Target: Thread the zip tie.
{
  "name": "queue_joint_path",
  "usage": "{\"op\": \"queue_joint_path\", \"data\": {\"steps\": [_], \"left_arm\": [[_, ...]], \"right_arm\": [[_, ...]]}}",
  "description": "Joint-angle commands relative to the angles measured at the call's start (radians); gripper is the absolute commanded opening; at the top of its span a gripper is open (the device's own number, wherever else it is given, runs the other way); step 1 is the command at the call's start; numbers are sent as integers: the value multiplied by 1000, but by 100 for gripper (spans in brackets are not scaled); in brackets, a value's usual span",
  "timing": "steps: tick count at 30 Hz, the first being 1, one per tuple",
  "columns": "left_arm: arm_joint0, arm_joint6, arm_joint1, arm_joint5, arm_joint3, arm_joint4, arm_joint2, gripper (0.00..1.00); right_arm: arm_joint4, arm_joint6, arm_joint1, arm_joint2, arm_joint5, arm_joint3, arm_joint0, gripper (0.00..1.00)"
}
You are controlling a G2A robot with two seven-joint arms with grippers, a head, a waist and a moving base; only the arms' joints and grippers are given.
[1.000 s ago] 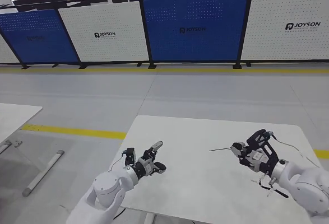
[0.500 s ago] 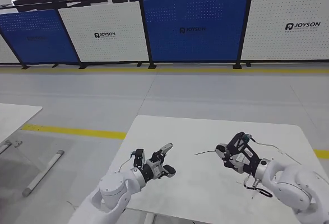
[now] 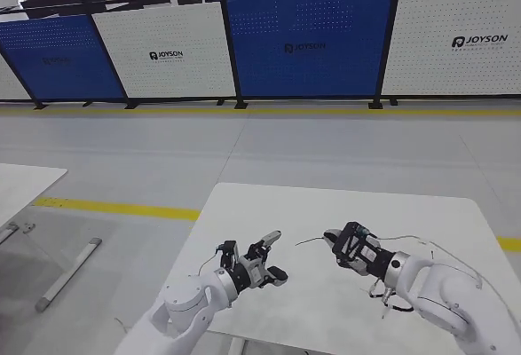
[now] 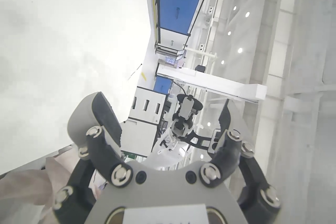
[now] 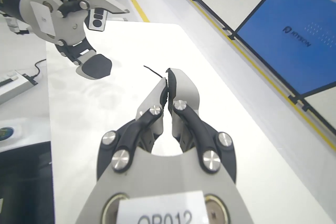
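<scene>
A thin black zip tie [image 3: 310, 240] sticks out sideways from my right gripper [image 3: 334, 238], which is shut on it well above the white table [image 3: 402, 209]. In the right wrist view the tie's free end [image 5: 151, 71] pokes past the closed fingertips of the gripper [image 5: 168, 75]. My left gripper [image 3: 276, 257] hangs open a short way from that free end, with nothing between its fingers. It faces the tie in the right wrist view [image 5: 101, 47]. From the left wrist the open gripper [image 4: 165, 117] frames the distant right gripper [image 4: 183, 109] and the tie [image 4: 135, 72].
A thin cable [image 3: 420, 238] trails from the right arm over the table. Blue and white pegboard partitions [image 3: 304, 49] stand across the floor behind. Another white table [image 3: 11, 186] is at the far left, beyond a yellow floor line [image 3: 118, 209].
My right gripper has carried the zip tie leftward toward the table's middle. My left gripper has moved right toward it, so the gap between the two has shrunk.
</scene>
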Motion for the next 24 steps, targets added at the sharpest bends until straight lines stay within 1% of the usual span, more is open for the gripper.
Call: {"op": "queue_joint_path", "data": {"steps": [1,12,14,17,19,22,24], "left_arm": [[-15,27,4,0,11,-56,9,100],[-15,27,4,0,11,-56,9,100],[-15,27,4,-1,12,-59,13,100],[-28,54,-1,0,17,-89,34,100],[-39,76,-4,0,20,-129,48,100],[-54,93,-5,0,29,-185,67,100],[-70,110,-1,0,38,-225,88,100]], "right_arm": [[-8,-4,-1,-18,0,4,12,0],[-12,-4,-1,-18,2,5,11,0],[-60,-10,-4,-21,0,-4,7,0],[-153,-22,-10,-52,0,-20,15,0],[-207,-24,-16,-82,0,-28,32,0],[-252,-19,-22,-122,0,-27,63,0],[-259,-22,-26,-154,0,-21,87,0]]}}
